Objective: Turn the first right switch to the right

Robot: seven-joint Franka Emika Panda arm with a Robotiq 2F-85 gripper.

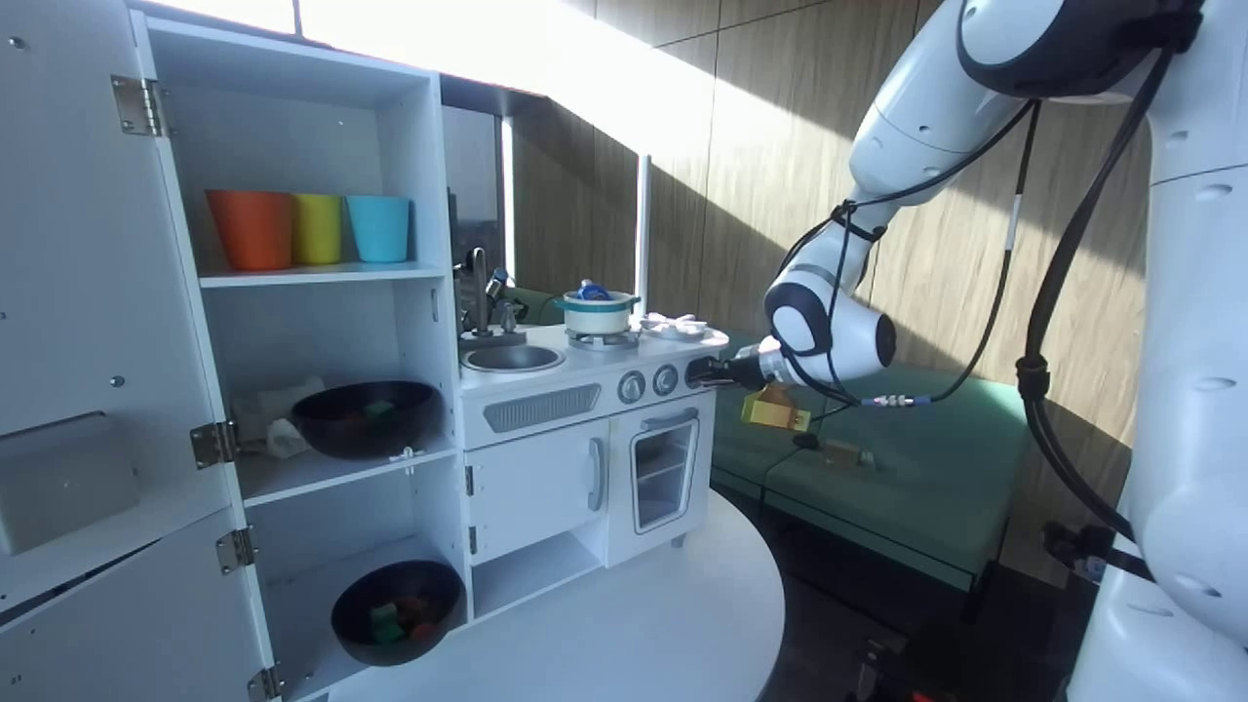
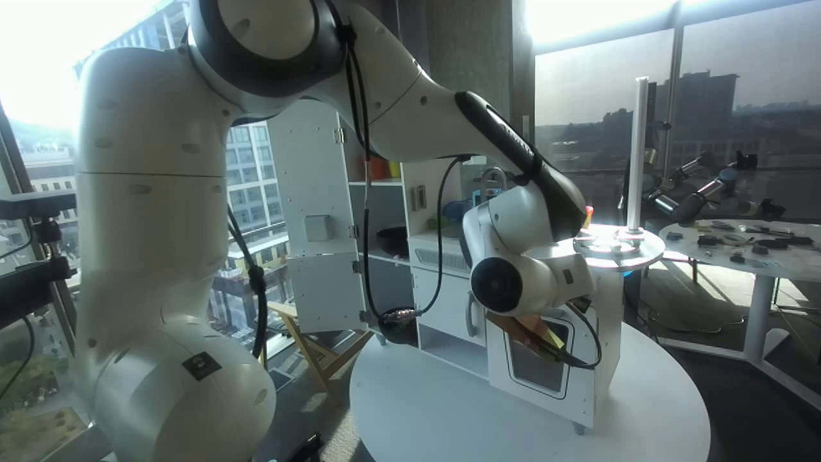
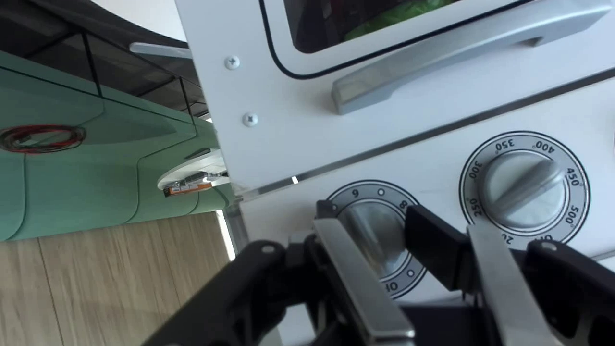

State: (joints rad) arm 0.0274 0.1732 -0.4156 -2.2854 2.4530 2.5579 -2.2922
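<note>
In an exterior view, three cups [image 1: 316, 232] stand on a shelf [image 1: 317, 278] above two bowls [image 1: 366, 442]. The sink [image 1: 513, 362] is to the right, then the pot [image 1: 598, 321]. In the wrist view, one knob [image 3: 377, 235] appears between the gripper's [image 3: 371, 217] fingers [image 3: 432, 244].

Both exterior views share the toy kitchen [image 1: 534, 463] and Panda arm [image 2: 410, 102], facing obliquely from well back; the wrist view, upside down, shows control knobs [image 3: 521, 190] close, past the end effector [image 3: 372, 216].
</note>
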